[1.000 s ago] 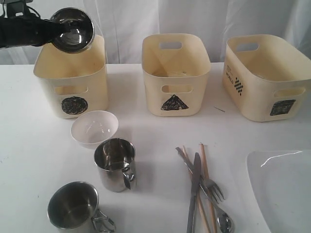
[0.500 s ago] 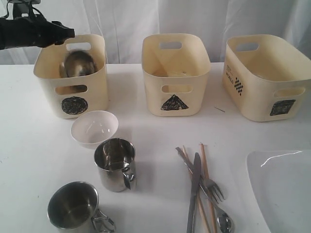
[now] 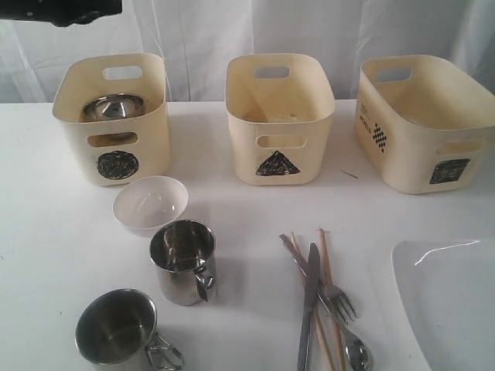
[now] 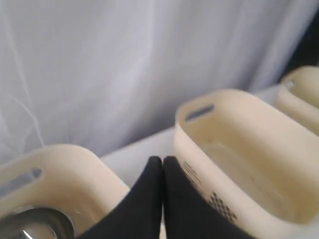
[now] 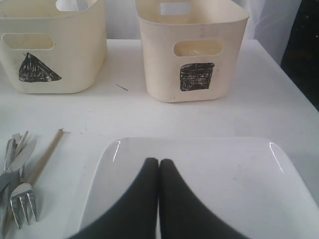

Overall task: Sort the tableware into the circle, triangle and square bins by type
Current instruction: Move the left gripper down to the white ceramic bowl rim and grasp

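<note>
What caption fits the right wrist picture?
Shut black right gripper above large white plate, facing square-marked cream plastic tub.

You have a white, evenly lit surface [image 3: 46, 247] before you. A pale curtain [image 3: 325, 27] with soft vertical folds hangs close behind its far edge.

Bright, even, diffuse overall. Only faint, soft shadows at the foot of the circle bin [image 3: 112, 116]. Thin glare streak along the rim of the large white plate [image 3: 448, 309]. White curtain [image 3: 309, 23] nearly washed out. Exterior and right wrist views fairly sharp. Left wrist view blurred throughout.
</note>
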Controlling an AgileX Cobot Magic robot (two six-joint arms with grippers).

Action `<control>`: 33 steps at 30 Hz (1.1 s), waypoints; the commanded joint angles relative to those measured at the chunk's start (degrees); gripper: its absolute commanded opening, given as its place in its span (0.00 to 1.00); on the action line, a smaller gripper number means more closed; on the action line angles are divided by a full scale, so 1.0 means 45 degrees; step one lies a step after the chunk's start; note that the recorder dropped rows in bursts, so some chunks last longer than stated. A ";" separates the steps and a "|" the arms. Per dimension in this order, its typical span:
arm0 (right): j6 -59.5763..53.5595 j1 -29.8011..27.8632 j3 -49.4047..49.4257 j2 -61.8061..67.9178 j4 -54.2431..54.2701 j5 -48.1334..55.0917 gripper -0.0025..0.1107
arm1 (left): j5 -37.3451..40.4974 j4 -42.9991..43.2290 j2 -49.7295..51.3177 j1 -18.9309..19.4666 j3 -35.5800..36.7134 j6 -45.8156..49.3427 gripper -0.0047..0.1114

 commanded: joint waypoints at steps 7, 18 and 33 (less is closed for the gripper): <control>0.0024 0.0001 0.0017 -0.0024 0.0030 -0.0065 0.02 | 0.2700 0.7754 -0.0848 -0.0015 0.1658 -1.1689 0.04; 0.0024 0.0001 0.0017 -0.0024 0.0030 -0.0088 0.02 | -0.2543 0.6775 -0.5032 -0.1237 0.6719 -0.9043 0.04; 0.0024 0.0001 0.0017 -0.0024 0.0030 -0.0088 0.02 | -0.3592 0.5821 -0.4323 -0.1768 1.1109 -0.9693 0.08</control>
